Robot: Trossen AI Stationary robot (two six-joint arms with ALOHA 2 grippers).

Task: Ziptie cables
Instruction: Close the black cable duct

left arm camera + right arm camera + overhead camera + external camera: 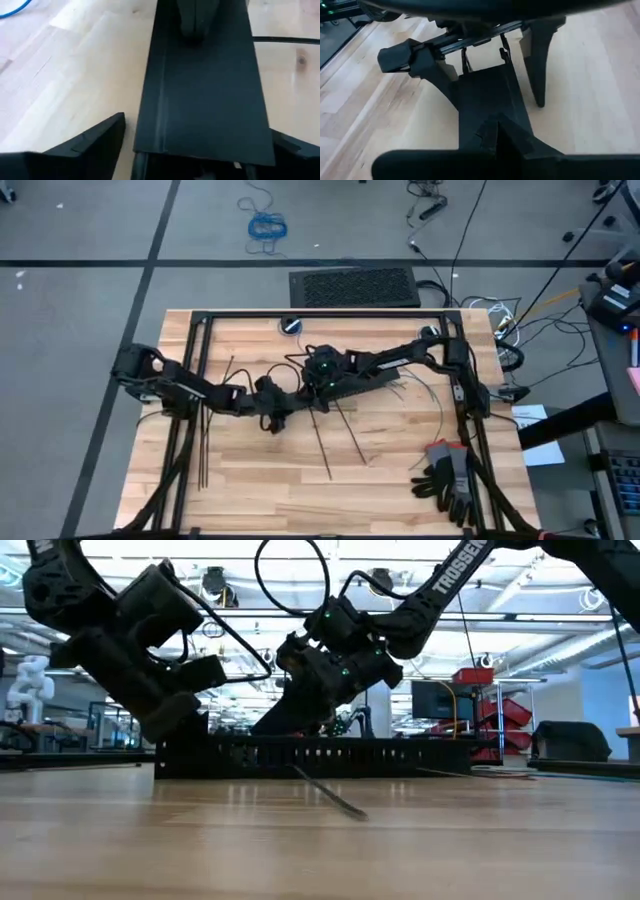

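Counts from the high view: two arms, meeting mid-table; one black slotted bar (350, 385) under them; about three zipties (203, 450) lying parallel near the table's left side, two more zipties lying apart just in front of the bar, loose on the wood; one pair of grey-and-red gloves (448, 475) at the table's (260, 490) front right; cables (415, 387) only visible as a few thin strands splayed on the wood right of the bar, colours hard to tell.

The low view showed what the top-down one hid: the bar's slotted side wall, standing flat on the table, and one ziptie propped at a slant in front of it; neither gripper's tips were readable there.

The left wrist view showed the left gripper (200, 150) spread wide, one finger on each side of the bar's end, not visibly pressing it; the right arm's finger sat on the bar's top farther along.

The right wrist view showed the right gripper (490, 135) low over the bar's flat top; could not tell if its fingers were parted or pressed together; the left gripper straddled the far end.

Both arms were reached inward and pitched down.
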